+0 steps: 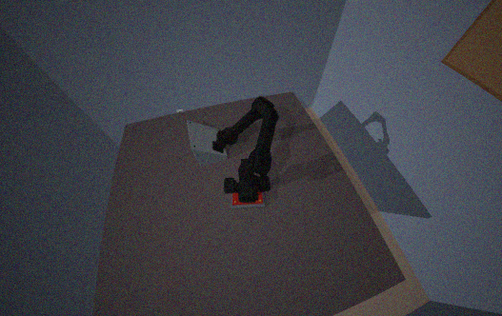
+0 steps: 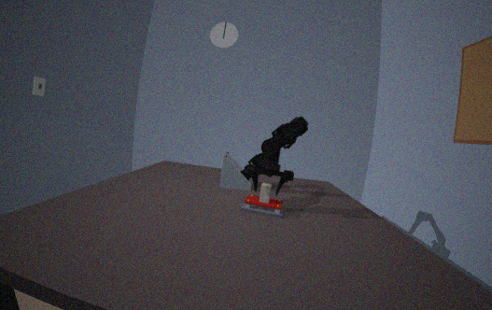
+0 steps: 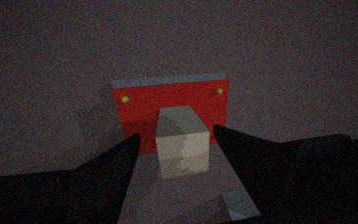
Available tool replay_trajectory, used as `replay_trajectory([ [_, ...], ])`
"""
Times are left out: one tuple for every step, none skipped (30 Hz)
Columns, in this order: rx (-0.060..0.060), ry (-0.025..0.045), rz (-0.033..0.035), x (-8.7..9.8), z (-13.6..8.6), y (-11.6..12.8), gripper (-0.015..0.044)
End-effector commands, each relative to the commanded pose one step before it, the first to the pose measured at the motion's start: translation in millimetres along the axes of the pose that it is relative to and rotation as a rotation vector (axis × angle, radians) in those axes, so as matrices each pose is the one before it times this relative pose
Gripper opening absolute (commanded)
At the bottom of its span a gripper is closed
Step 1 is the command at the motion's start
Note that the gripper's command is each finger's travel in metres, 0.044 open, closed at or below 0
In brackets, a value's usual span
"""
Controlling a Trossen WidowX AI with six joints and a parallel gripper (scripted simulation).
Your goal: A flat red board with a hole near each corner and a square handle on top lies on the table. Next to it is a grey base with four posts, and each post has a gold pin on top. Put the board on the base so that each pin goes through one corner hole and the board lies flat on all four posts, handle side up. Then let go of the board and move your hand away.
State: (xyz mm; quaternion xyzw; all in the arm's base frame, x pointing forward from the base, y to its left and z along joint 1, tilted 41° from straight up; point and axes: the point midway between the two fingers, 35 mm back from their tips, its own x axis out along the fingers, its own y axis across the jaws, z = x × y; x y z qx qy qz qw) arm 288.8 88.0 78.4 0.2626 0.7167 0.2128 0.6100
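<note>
Your fingers [image 2: 267,192] are standing wide, one on each side of the pale handle [image 2: 265,192] [image 3: 183,145], with a gap on both sides; they are holding nothing. They are straddling the handle, presumably because you are letting go there and need room to lift straight up without dragging it. Below the handle, the red board [image 1: 241,203] [image 2: 273,204] [image 3: 172,97] is sitting handle side up on the grey base [image 1: 248,206] [image 2: 261,213] [image 3: 170,80]. In the wrist view, two gold pins [image 3: 125,99] are showing through the far corner holes, so the board is probably seated; you cannot tell about the near corners there. Beneath everything, the desk [image 1: 170,228] [image 2: 166,247] [image 3: 290,60] is carrying the base. Only backing away seems to be remaining.
</note>
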Motion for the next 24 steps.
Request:
replay_trajectory([
  [-0.0036, -0.00075, -0.00193, -9.45, 0.63, -0.48, 0.044],
  [0.0001, -0.00007, -0.00015, -4.51, 0.16, -0.09, 0.044],
  [0.0001, -0.00004, -0.00008, -4.52, 0.08, -0.08, 0.044],
  [0.0001, 0.0, -0.00002, -4.53, 0.0, -0.08, 0.044],
  [0.0001, 0.00003, 0.00005, -4.54, -0.08, -0.07, 0.044],
  [0.0001, 0.00006, 0.00012, -4.52, -0.16, -0.06, 0.044],
  [0.0001, 0.00006, 0.00014, -3.56, -0.18, -0.04, 0.044],
  [0.0, 0.00005, 0.00011, -2.14, -0.13, -0.02, 0.044],
  [0.0, 0.00002, 0.00004, -0.71, -0.05, -0.01, 0.044],
  [0.0002, -0.00027, 0.00015, -2.35, 0.05, 0.02, 0.044],
  [0.0007, -0.00078, 0.00055, -7.06, 0.02, 0.06, 0.044],
  [0.0012, -0.0012, 0.0012, -11.79, -0.39, 0.14, 0.044],
  [0.0011, -0.00108, 0.00157, -11.8, -0.9, 0.19, 0.044],
  [0.0006, -0.00059, 0.00112, -7.07, -0.78, 0.15, 0.044],
  [0.0002, -0.00019, 0.0004, -2.35, -0.3, 0.06, 0.044],
  [0.0, 0.0, 0.0, 0.0, 0.0, 0.0, 0.044],
  [0.0, 0.0, 0.0, 0.0, 0.0, 0.0, 0.044],
  [0.0, 0.0, 0.0, 0.0, 0.0, 0.0, 0.044],
  [0.0, 0.0, 0.0, 0.0, 0.0, 0.0, 0.044],
  [0.0, 0.0, 0.0, 0.0, 0.0, 0.0, 0.044],
  [0.0, 0.0, 0.0, 0.0, 0.0, 0.0, 0.044],
  [0.0, 0.0, 0.0, 0.0, 0.0, 0.0, 0.044],
  [0.0, 0.0, 0.0, 0.0, 0.0, 0.0, 0.044],
  [0.0, 0.0, 0.0, 0.0, 0.0, 0.0, 0.044],
])
